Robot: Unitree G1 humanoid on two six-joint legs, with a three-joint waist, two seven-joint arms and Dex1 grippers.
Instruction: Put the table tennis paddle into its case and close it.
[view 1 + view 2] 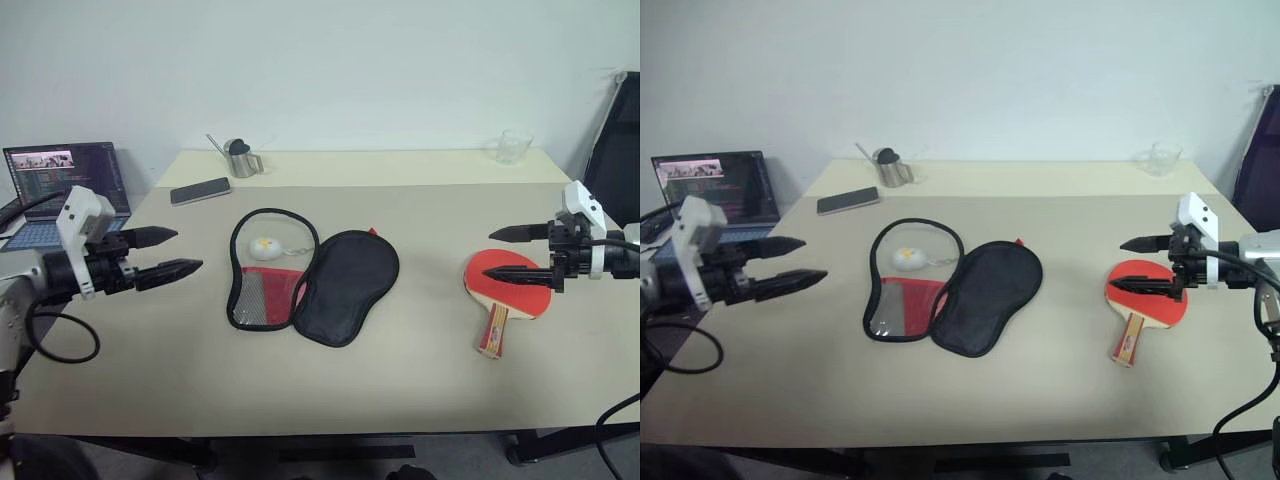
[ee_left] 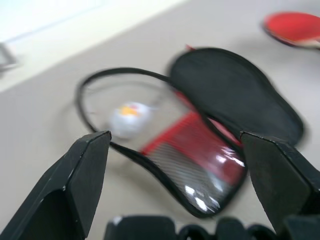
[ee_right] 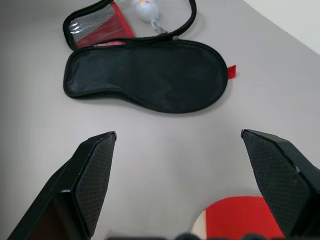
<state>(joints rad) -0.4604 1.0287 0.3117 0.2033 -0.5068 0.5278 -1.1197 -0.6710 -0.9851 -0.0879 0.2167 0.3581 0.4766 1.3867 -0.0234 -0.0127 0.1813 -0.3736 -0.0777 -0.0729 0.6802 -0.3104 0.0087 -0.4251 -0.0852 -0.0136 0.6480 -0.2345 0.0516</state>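
Your case [image 1: 315,280] lies unzipped mid-tabletop [image 1: 400,380], paddle [image 1: 506,290] at 3 o'clock; left gripper [image 1: 165,252] and right gripper [image 1: 520,252] hover open, empty.

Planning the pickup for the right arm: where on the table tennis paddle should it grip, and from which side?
Probably the handle, from above. The table tennis paddle lies flat, red face up, handle towards the table's near edge, so the narrow handle suits the open right gripper better than the wide blade.
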